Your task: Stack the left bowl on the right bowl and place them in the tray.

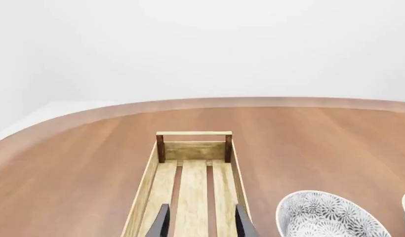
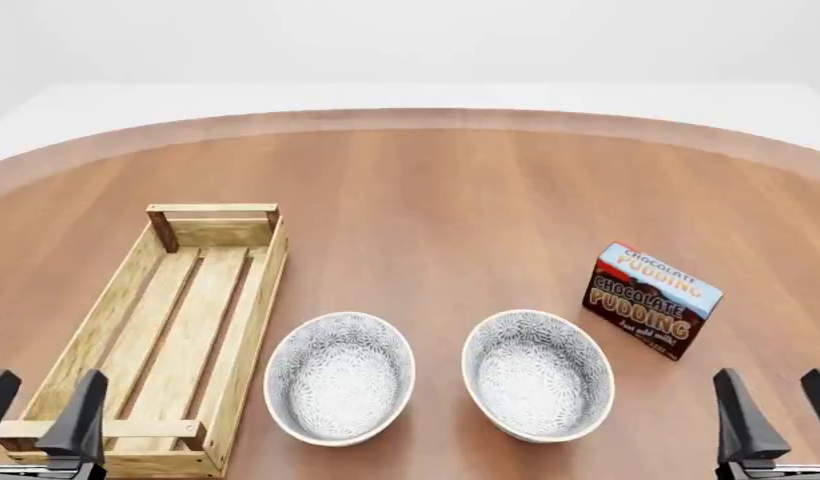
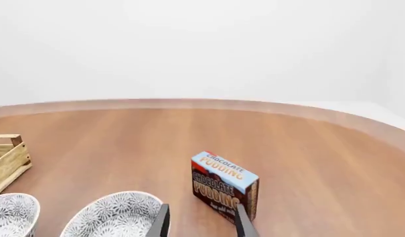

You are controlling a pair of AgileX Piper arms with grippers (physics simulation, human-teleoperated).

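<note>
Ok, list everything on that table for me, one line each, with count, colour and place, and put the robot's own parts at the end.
table: one, reddish-brown wood, rounded far edge, bears everything.
tray: one, light wood with slatted bottom and darker corner posts, on the left side, long axis running away from the arms, nothing in it.
left bowl: one, white with grey floral pattern, upright, just right of the tray.
right bowl: one, same pattern, upright, beside the left bowl but apart from it.
chocolate pudding box: one, brown, blue and red, standing right of the bowls and a little farther back.
left end effector: one, dark, open, near the tray's near end, holding nothing.
right end effector: one, dark, open, near edge at right, holding nothing.
</note>
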